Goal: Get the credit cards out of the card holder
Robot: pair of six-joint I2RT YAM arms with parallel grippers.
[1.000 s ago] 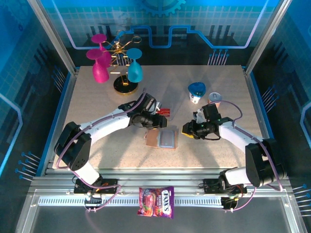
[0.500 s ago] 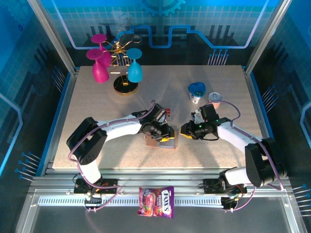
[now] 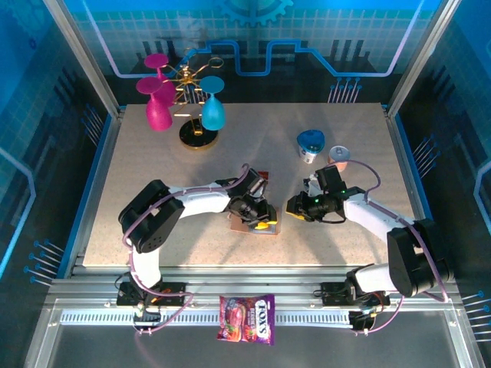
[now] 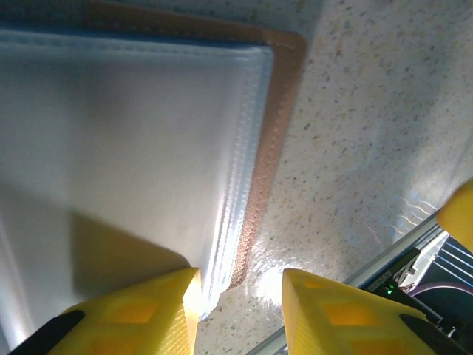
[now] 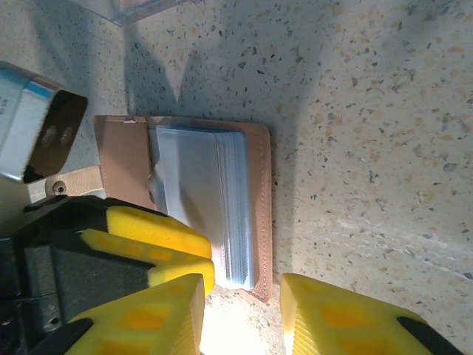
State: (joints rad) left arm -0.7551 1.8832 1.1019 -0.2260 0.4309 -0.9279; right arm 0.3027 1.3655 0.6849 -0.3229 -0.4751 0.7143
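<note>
the left claw (image 3: 265, 225) is hovering low over the card holder (image 3: 252, 222) near the middle of the worktop (image 3: 153, 169). its yellow fingers are standing apart with nothing between them. in the left wrist view the left claw (image 4: 236, 307) is straddling the holder's corner, one finger (image 4: 140, 310) over the grey-blue pockets and the other over the bare speckled surface just beside the brown edge.

the right claw (image 3: 294, 205) is waiting just to the right of the holder with its jaws likewise parted and empty. in the right wrist view the right claw (image 5: 244, 314) is looking down on the card holder (image 5: 199, 196), where the left claw's yellow fingers (image 5: 159, 237) are pressing in at the near left corner.

the one card holder is lying open and flat, showing a stack of pale grey-blue pockets framed by a tan leather-like border, with a brown flap folded out to one side.

the credit cards (image 3: 261, 176) are showing as a small red patch on the worktop just beyond the left arm, apart from the holder and too small to count.

farther back, a lidded blue-topped cup and a grey-topped can are standing side by side. a gold rack (image 3: 196, 132) is carrying one teal goblet (image 3: 212, 112) and pink goblets (image 3: 158, 107), whose number cannot be told. one candy packet (image 3: 247, 318) is lying on the rail in front of the arm bases.
</note>
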